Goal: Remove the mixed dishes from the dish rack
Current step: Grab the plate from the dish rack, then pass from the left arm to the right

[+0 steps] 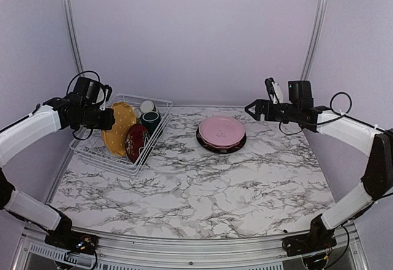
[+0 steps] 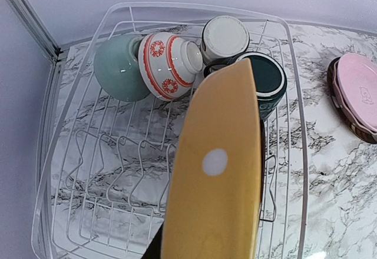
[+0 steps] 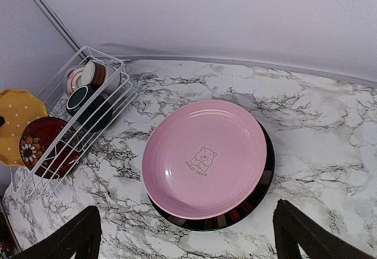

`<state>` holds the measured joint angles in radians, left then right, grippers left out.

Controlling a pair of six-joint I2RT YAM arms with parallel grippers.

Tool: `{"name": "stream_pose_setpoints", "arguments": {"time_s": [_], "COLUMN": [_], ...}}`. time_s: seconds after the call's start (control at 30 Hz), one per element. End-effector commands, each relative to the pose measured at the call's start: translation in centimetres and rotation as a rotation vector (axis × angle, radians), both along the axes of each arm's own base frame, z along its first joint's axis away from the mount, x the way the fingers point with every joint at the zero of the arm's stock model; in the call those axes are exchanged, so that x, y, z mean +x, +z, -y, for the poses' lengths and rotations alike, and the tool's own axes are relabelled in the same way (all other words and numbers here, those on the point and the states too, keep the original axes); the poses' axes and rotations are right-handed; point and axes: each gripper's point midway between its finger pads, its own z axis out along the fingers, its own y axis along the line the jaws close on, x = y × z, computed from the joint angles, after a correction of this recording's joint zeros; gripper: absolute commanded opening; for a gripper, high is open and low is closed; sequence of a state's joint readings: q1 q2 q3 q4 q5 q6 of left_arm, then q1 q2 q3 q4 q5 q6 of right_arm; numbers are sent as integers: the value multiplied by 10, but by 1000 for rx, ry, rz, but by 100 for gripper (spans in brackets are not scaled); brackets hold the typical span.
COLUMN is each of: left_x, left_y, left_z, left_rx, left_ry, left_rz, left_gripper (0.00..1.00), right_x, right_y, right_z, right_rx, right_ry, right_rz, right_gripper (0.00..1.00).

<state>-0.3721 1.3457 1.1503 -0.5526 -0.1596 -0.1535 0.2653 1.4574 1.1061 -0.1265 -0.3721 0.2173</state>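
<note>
My left gripper (image 1: 109, 120) is over the white wire dish rack (image 1: 98, 153), shut on the rim of the scalloped orange-yellow plate (image 1: 120, 134). That plate stands on edge and covers the lower middle of the left wrist view (image 2: 218, 176), hiding the fingers. Next to it in the rack stands the dark red floral plate (image 1: 136, 142). At the rack's far end lie the teal mug (image 2: 268, 76), a pale cup (image 2: 225, 35), a white bowl with red patterns (image 2: 168, 65) and the pale green bowl (image 2: 118, 65). My right gripper (image 3: 185, 212) is open and empty in the air to the right of the pink plate (image 3: 203, 156), which rests on the black plate (image 3: 235, 218).
The plate stack (image 1: 221, 133) sits on the marble table right of the rack. The rack's upright prongs (image 2: 118, 159) stand bare at its near left. A purple wall closes the back and sides. The marble surface (image 1: 202, 196) spreads toward the front.
</note>
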Motion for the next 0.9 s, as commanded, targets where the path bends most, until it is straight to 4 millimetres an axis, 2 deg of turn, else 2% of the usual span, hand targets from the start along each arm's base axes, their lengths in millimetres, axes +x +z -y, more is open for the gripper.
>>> {"name": "stream_pose_setpoints", "arguments": {"time_s": [0.0, 0.17, 0.3, 0.43, 0.53, 0.63, 0.87], "left_x": [4, -6, -14, -21, -27, -32, -37], "left_y": [82, 119, 143, 161, 171, 168, 156], "left_z": [-6, -12, -11, -3, 17, 40, 86], "left_rx": [-65, -95, -150, -225, -340, -430, -495], "left_ry": [37, 55, 43, 9, -73, -146, -225], "left_rz": [206, 286, 339, 381, 399, 386, 372], "left_gripper": [6, 6, 6, 6, 6, 6, 6], "right_x": [0, -2, -6, -10, -14, -21, -38], "right_y": [2, 5, 7, 15, 24, 30, 33], "right_z": [-4, -12, -25, -39, -53, -73, -118], "right_rx": [30, 38, 45, 49, 65, 101, 160], "right_ry": [15, 37, 73, 102, 131, 171, 263], "right_rz": [3, 12, 20, 36, 54, 57, 48], "right_gripper": [98, 98, 98, 98, 96, 95, 91]}}
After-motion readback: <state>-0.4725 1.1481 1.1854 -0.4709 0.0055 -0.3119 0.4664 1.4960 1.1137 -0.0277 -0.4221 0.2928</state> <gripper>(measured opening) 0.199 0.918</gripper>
